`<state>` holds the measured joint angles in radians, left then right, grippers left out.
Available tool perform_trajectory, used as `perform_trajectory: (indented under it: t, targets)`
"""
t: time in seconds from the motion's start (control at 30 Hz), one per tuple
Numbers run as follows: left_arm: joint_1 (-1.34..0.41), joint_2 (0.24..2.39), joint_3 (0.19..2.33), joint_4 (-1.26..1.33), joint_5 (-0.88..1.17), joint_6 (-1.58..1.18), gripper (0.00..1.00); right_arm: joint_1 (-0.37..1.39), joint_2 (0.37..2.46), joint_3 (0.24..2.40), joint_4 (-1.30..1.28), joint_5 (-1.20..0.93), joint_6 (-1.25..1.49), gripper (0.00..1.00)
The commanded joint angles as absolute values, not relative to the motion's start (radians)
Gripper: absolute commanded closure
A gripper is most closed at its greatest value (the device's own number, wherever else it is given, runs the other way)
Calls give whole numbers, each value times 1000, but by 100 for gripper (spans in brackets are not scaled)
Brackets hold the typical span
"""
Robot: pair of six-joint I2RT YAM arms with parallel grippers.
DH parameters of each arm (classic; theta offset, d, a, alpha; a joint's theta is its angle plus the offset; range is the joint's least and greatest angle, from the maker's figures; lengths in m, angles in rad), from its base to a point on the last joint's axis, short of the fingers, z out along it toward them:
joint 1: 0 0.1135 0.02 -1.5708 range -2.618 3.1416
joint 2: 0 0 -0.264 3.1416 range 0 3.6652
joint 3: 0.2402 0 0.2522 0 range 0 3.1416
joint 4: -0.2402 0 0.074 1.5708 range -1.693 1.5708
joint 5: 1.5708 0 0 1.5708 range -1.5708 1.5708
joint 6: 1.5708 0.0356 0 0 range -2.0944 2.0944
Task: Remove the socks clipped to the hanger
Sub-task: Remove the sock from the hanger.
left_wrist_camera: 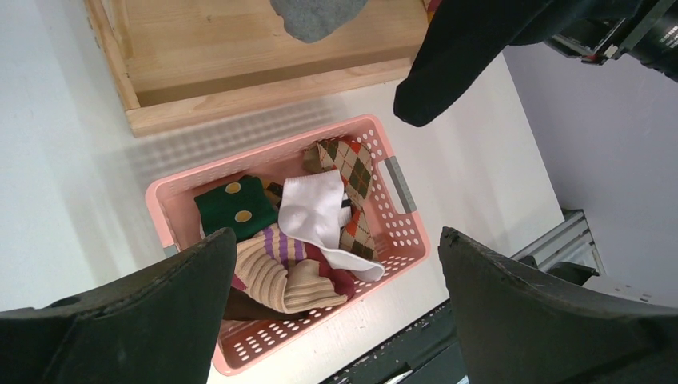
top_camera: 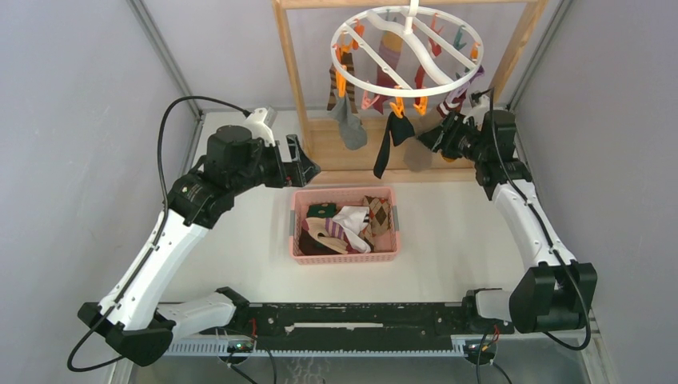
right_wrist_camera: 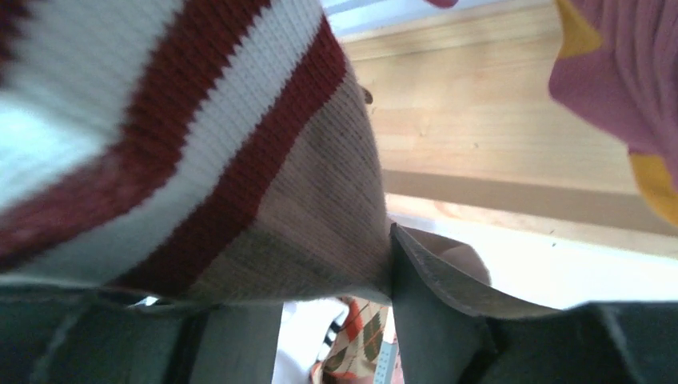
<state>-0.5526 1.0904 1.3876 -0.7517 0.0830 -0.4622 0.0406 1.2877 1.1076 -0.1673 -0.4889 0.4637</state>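
1. While its two black fingers stand wide apart, the left gripper (top_camera: 306,164) hangs at ten o'clock of the basket (top_camera: 344,192), a pink plastic tub with perforated walls.
2. Loose in the tub lie a green sock (left_wrist_camera: 236,206) with yellow dots, a smooth white sock (left_wrist_camera: 316,210) and a brown argyle sock (left_wrist_camera: 352,168).
3. At twelve o'clock of the basket, the hanger (top_camera: 376,87), a round white plastic ring with curved bars and orange clips (top_camera: 397,108), hangs within a pale wooden frame (top_camera: 289,72). From its rim dangle socks, among them a limp black sock (top_camera: 388,148) and a grey sock (top_camera: 352,128).
4. The right gripper (top_camera: 428,140) sits at five o'clock of the ring. A ribbed striped sock (right_wrist_camera: 200,144) in red, white and taupe lies against its fingers; whether they pinch it cannot be told.
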Motion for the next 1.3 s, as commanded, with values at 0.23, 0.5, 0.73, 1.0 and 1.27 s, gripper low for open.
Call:
perform_trajectory:
  t: [0.23,0.5,0.73,1.0,1.27]
  targets:
    - [-545,1077,1442,-719,88,-451,0,58,1164,1096,-270,-506,478,90]
    - [-545,1083,1481,-703,120,-470,0,68,1085,1097,-317,-503,500,99]
    - [-546,1101,1563,-715,164,-482,0,118,1028,1097,-396,-489,509,100]
    - [-546,1108,1590,-703,222,-504,0,247,971,1098,-449,-450,516,100]
    - [-557,1136,1620,-685,315,-518,0,316,951,1098,-454,-434,541,100]
